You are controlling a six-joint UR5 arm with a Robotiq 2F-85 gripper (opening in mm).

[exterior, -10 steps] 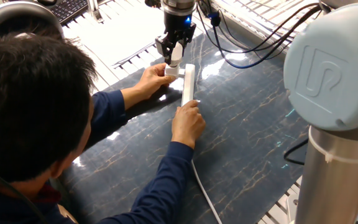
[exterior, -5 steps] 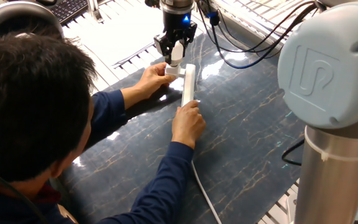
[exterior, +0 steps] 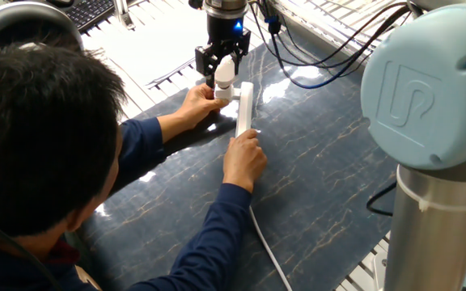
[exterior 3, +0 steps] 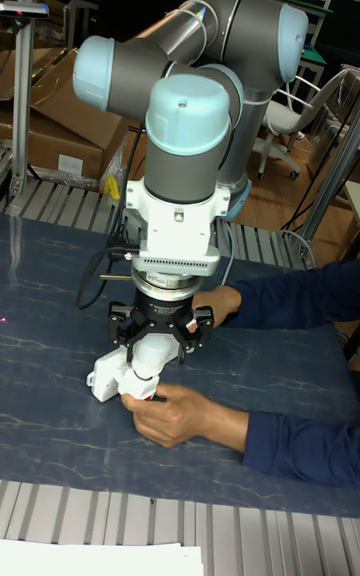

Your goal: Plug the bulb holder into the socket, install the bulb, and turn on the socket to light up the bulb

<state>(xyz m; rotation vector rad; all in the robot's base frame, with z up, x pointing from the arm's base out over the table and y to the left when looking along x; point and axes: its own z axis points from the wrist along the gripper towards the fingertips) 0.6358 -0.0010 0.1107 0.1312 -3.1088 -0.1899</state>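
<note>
Dark marbled table (exterior: 330,162) bears socket (exterior: 244,109); cardboard boxes (exterior 3: 50,116) stand behind.

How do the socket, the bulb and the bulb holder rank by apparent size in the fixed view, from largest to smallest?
1. The socket: clearly the largest, a long white strip.
2. The bulb, between the robot hand's open fingers.
3. The bulb holder: partly hidden by the person's fingers, so its order against the bulb is unsure.

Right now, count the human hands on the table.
2: one hand holds the bulb holder beside the socket; the other hand rests on the socket's near end.
</note>
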